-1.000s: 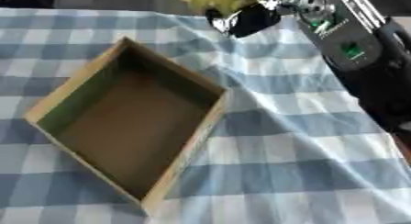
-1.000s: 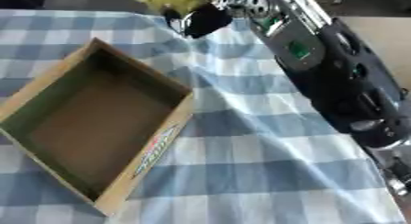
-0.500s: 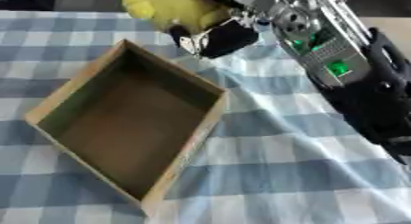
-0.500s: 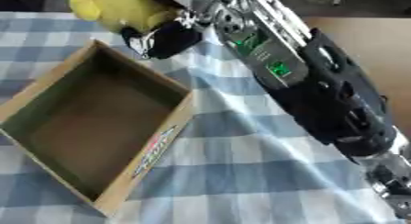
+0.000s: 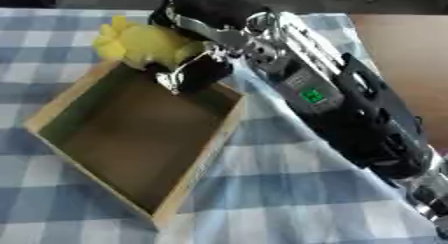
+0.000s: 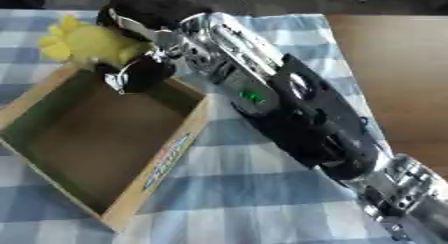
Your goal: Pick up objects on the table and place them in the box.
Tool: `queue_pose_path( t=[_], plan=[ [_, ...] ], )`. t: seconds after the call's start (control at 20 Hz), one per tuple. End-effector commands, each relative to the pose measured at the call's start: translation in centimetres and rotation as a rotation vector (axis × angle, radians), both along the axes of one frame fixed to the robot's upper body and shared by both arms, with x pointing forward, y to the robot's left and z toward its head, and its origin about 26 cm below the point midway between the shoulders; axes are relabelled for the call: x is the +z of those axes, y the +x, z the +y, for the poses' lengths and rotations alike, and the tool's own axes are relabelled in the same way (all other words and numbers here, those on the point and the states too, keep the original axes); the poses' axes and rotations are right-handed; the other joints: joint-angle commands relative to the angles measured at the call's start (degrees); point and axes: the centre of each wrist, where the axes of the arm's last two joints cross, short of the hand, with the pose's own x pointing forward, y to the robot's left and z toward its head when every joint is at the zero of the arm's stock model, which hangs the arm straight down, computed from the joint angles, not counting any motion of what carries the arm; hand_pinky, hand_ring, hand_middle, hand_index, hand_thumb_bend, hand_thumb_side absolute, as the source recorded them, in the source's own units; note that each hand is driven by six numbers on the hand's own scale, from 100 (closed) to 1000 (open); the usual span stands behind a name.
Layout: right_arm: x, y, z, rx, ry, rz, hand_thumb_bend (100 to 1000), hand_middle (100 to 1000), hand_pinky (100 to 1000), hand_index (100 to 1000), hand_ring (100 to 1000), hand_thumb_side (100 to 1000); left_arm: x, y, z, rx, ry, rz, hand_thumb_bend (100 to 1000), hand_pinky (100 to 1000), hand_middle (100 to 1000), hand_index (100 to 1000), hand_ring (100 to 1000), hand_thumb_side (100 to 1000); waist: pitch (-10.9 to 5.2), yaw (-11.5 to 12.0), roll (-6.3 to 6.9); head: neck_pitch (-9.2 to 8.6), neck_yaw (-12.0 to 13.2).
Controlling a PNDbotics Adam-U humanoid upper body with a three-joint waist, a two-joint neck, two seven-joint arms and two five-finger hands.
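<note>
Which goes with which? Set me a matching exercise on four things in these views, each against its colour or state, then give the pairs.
Column one:
1. toy
2. box
3. right hand
4. tablecloth

Column two:
A. blue and white checks
B. yellow, held over the box's far corner
C. open-topped, nothing inside
D. black, curled round the toy

Pairs: 1-B, 2-C, 3-D, 4-A

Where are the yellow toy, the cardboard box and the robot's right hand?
yellow toy [image 5: 140, 43], left eye view, on its rounded body.
cardboard box [image 5: 203, 160], left eye view, on its right wall.
right hand [image 5: 203, 72], left eye view, on the dark fingers curled round the toy.
</note>
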Motion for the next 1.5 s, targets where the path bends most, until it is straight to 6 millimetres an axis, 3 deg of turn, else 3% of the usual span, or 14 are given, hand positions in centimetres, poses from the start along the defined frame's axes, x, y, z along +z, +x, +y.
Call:
queue_pose_path(
  t=[0.05,0.55,0.6,0.8,0.9,1.15,1.25,1.3,1.4,1.45,1.5],
  plan=[
    [-0.1,0.5,0.7,-0.028,-0.042,-0.044,100,397,700,510,611,402,0.8,-0.1,0.2,0.000,0.016,-0.031,100,609,537,892,559,804,-1.34,0.0,0.12,0.33,-0.3],
    [-2.0,2.0,1.5,-0.034,-0.124,0.024,100,416,701,537,625,397,0.7,-0.1,0.2,-0.002,0.017,-0.029,100,609,537,892,560,804,-1.40,0.0,0.08,0.31,-0.5],
    [-2.1,2.1,1.5,-0.033,-0.126,0.029,100,524,723,681,690,440,0.8,-0.1,0.2,-0.003,0.017,-0.030,100,608,537,892,560,812,-1.37,0.1,0.04,0.29,-0.6],
    [-4.4,2.9,2.7,0.025,-0.218,0.142,100,592,740,738,728,491,0.8,-0.1,0.1,-0.008,0.018,-0.029,100,608,537,892,560,805,-1.40,0.5,-0.15,0.31,-1.1],
    [-4.8,3.1,3.1,0.041,-0.271,0.164,100,663,759,798,765,477,0.8,-0.1,0.1,-0.008,0.017,-0.030,100,608,537,892,560,803,-1.44,0.5,-0.17,0.31,-1.2],
    [-4.7,3.5,3.0,0.054,-0.379,0.194,100,715,779,844,792,477,0.8,-0.1,0.1,-0.009,0.015,-0.032,100,608,537,892,561,803,-1.53,0.5,-0.16,0.28,-1.2],
    [-4.5,3.6,2.8,0.055,-0.416,0.200,227,734,785,869,800,474,0.8,-0.1,0.1,-0.009,0.015,-0.032,100,608,537,892,561,803,-1.57,0.5,-0.14,0.26,-1.2],
    [-4.3,3.6,2.7,0.055,-0.432,0.202,338,743,788,889,803,462,0.8,-0.1,0.1,-0.010,0.015,-0.032,100,608,538,892,561,803,-1.59,0.4,-0.12,0.26,-1.2],
    [-3.8,3.5,2.5,0.052,-0.454,0.204,412,748,790,901,807,452,0.8,-0.1,0.1,-0.010,0.016,-0.031,100,608,537,892,561,803,-1.61,0.4,-0.05,0.25,-1.2],
    [-3.4,3.4,2.4,0.048,-0.457,0.201,533,758,793,924,814,443,0.8,-0.1,0.1,-0.010,0.016,-0.031,100,608,538,892,562,803,-1.62,0.3,-0.01,0.24,-1.2],
    [-3.0,3.2,2.3,0.043,-0.456,0.192,568,764,795,936,817,456,0.8,-0.1,0.1,-0.010,0.016,-0.031,100,608,538,892,562,803,-1.64,0.3,0.02,0.23,-1.2]
  ],
)
